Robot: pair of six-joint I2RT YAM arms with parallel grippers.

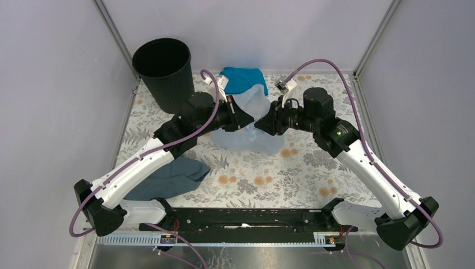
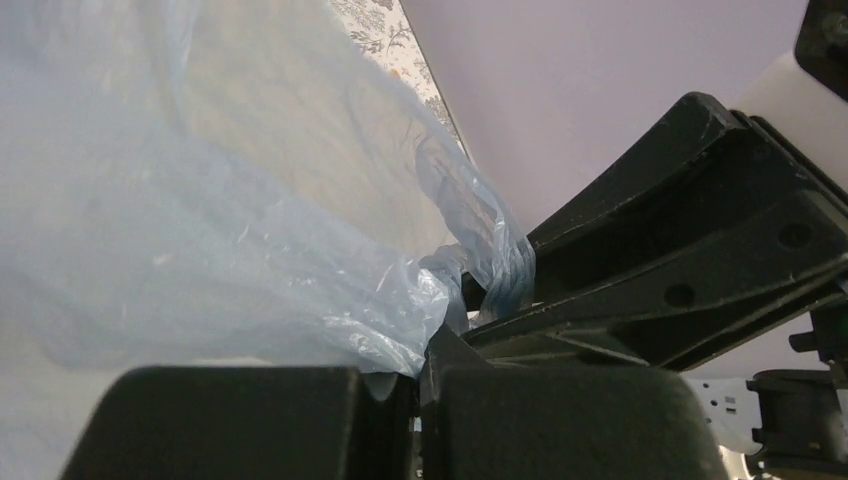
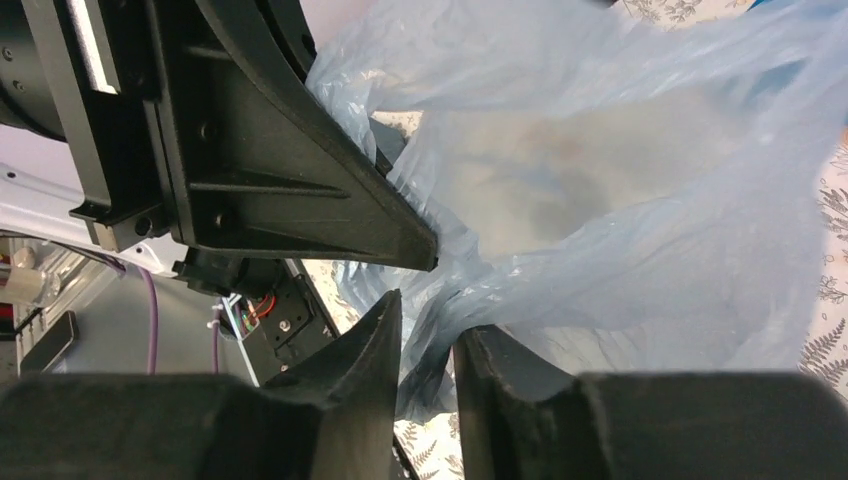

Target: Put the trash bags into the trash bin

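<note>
The pale blue filmy trash bag (image 1: 253, 131) is lifted off the floral table between both arms. My left gripper (image 1: 250, 118) is shut on a bunched edge of the bag (image 2: 230, 230), film squeezed between its jaws (image 2: 420, 375). My right gripper (image 1: 261, 124) faces it closely; its jaws (image 3: 428, 325) stand a little apart, with a twisted strand of the bag (image 3: 620, 200) running through the gap. The left gripper's black finger (image 3: 280, 170) fills the upper left of the right wrist view. The black round trash bin (image 1: 163, 70) stands upright at the back left, behind the left arm.
A teal cloth (image 1: 242, 78) lies at the back behind the bag. A dark slate-grey cloth (image 1: 168, 178) lies on the table (image 1: 269, 174) under the left arm's forearm. Grey walls close in the left, right and back.
</note>
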